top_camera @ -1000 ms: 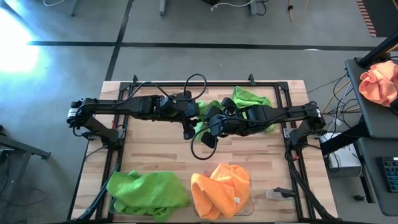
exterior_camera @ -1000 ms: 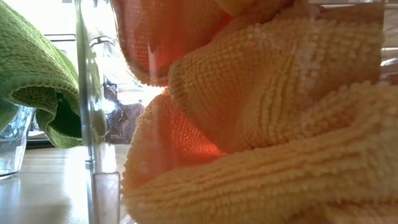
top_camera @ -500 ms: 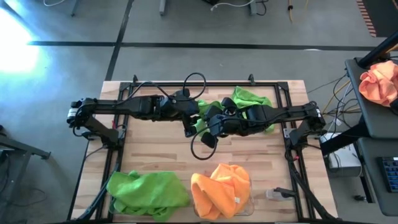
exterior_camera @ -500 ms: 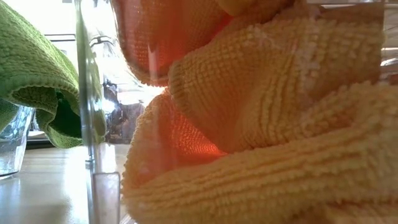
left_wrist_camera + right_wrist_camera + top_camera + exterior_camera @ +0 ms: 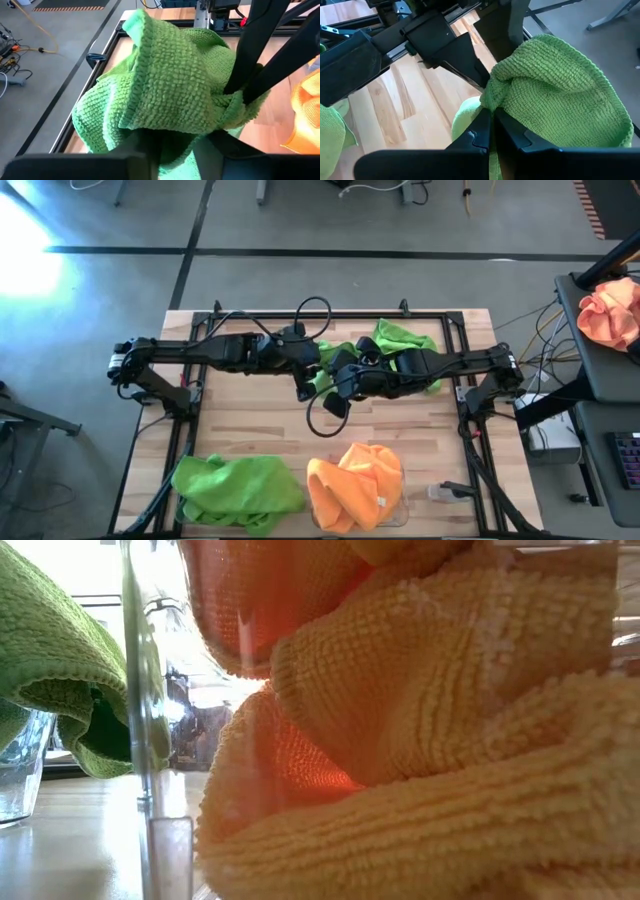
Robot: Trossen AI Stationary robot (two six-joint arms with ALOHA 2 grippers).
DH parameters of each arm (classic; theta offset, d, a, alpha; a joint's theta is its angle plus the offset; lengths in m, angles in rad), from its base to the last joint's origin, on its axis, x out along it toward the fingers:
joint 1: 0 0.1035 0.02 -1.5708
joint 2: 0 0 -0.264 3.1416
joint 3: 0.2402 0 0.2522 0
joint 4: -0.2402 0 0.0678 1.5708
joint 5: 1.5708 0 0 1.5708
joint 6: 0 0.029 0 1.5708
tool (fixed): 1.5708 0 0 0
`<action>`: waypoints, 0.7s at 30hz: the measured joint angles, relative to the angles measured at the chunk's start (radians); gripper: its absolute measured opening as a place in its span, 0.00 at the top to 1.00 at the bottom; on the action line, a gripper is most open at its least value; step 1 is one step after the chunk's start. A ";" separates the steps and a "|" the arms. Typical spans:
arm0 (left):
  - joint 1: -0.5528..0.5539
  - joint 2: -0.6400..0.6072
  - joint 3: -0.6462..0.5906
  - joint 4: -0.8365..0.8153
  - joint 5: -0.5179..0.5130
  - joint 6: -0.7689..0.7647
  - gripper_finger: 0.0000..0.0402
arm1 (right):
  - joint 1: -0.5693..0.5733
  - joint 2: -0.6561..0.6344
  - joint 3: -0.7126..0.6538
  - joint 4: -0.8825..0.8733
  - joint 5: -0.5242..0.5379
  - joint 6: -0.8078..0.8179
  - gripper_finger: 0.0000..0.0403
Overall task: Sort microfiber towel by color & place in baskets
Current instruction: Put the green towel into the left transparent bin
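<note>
Right hand (image 5: 487, 125) pinches green towel (image 5: 555, 95); left hand (image 5: 190, 145) straddles it.

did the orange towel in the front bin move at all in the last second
No. The orange towel sits in the same spot beside the green towel at the table's front edge in the high view.

Low view: the orange microfiber towel (image 5: 430, 730) sits right against the lens and hides both arms and most of the surface.
Left hand (image 5: 185, 150): fingertips buried in the green towel (image 5: 170, 80), gap unseen.
Right hand (image 5: 490, 130): fingertips hidden in the same green folds.
High view: both hands too small and dark to tell apart at the middle.
Green basket (image 5: 190, 502): covered by its green towels (image 5: 240, 492).
Orange basket (image 5: 398, 480): lower edge cut off.
</note>
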State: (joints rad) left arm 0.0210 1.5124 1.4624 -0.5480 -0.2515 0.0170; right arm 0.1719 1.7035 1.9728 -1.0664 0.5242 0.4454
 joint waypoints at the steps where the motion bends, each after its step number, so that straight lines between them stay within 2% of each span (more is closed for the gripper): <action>1: 0.000 0.000 0.000 0.000 0.000 0.000 0.83 | 0.000 0.000 0.000 0.000 0.000 0.000 0.98; 7: 0.000 0.000 0.000 0.000 0.002 -0.001 0.98 | 0.000 0.000 0.000 0.000 0.001 0.000 0.98; 15: 0.000 0.000 0.000 0.001 0.003 -0.004 1.00 | 0.000 0.000 0.000 0.000 0.002 -0.001 0.96; 21: 0.000 -0.001 0.000 0.001 0.000 -0.004 1.00 | 0.000 0.000 0.000 0.000 0.029 -0.022 0.82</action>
State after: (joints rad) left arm 0.0214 1.5113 1.4624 -0.5472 -0.2519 0.0132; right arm 0.1719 1.7038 1.9728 -1.0660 0.5533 0.4229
